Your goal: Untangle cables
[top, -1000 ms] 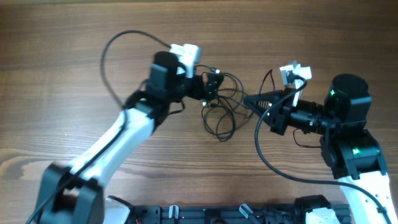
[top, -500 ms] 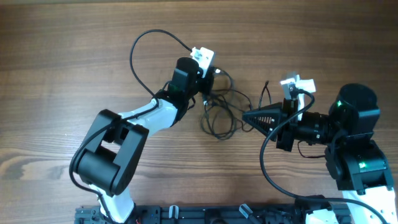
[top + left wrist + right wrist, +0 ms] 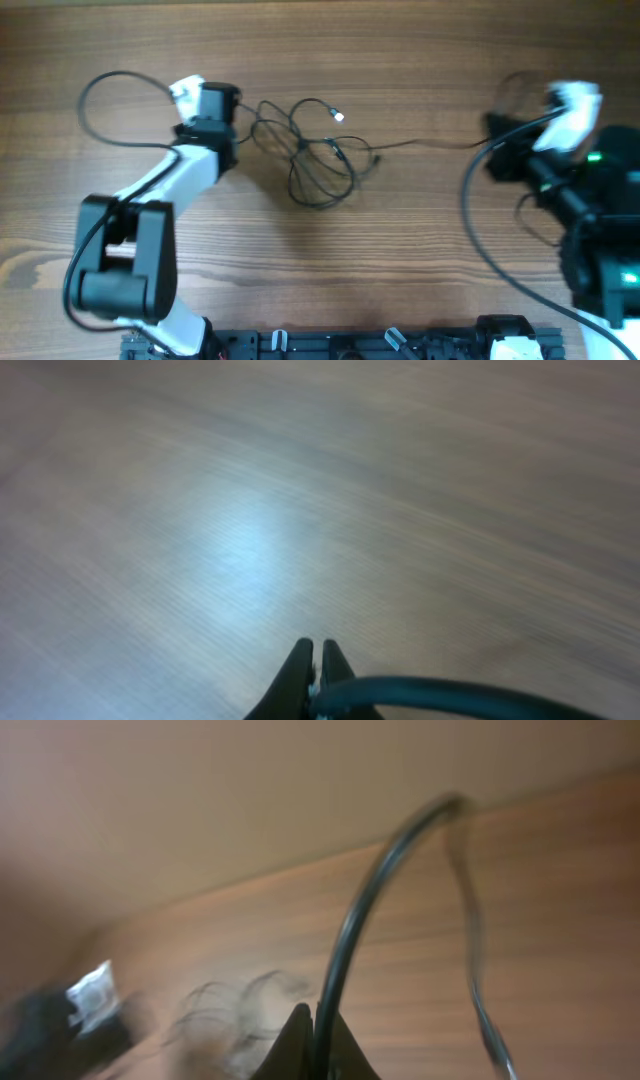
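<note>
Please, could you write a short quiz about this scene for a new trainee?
1. True or false: seen from overhead, the cables lie between the left pincer and the right pincer.
2. In the wrist views, both pincers are: A) wide open; B) shut.
3. Fill in: one thin strand of the cables stretches toward the ___ pincer.
Key: 1 true; 2 B; 3 right.

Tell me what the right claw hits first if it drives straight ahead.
Likely the bare wooden table: the right claw points just right of the bunched cables. Blur leaves depth unclear.
</note>
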Controlling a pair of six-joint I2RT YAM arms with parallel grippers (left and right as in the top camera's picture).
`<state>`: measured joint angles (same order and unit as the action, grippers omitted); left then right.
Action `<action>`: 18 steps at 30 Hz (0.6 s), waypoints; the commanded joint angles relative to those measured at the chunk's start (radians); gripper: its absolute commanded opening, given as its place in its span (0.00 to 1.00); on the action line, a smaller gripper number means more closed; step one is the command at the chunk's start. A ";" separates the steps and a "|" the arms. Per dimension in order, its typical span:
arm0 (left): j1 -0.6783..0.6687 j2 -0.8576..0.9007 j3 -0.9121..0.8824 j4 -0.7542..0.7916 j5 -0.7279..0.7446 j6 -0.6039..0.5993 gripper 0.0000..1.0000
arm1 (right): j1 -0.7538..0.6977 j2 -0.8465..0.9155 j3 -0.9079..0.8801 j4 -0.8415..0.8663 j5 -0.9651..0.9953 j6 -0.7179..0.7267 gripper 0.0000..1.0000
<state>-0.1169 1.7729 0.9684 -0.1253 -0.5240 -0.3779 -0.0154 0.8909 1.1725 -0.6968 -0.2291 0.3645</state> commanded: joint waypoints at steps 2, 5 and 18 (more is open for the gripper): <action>0.158 -0.053 0.001 -0.165 0.251 -0.079 0.04 | -0.154 0.055 0.142 -0.132 0.524 0.129 0.05; 0.254 -0.053 0.000 -0.254 0.444 -0.106 0.04 | -0.276 0.117 0.143 -0.206 0.525 0.190 0.05; 0.181 -0.052 0.000 -0.314 0.736 -0.105 0.07 | 0.023 0.659 0.143 -0.293 -0.268 -0.185 0.08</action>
<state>0.1040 1.7340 0.9695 -0.4381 0.1726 -0.4732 -0.1310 1.4319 1.3060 -0.9600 -0.3862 0.2310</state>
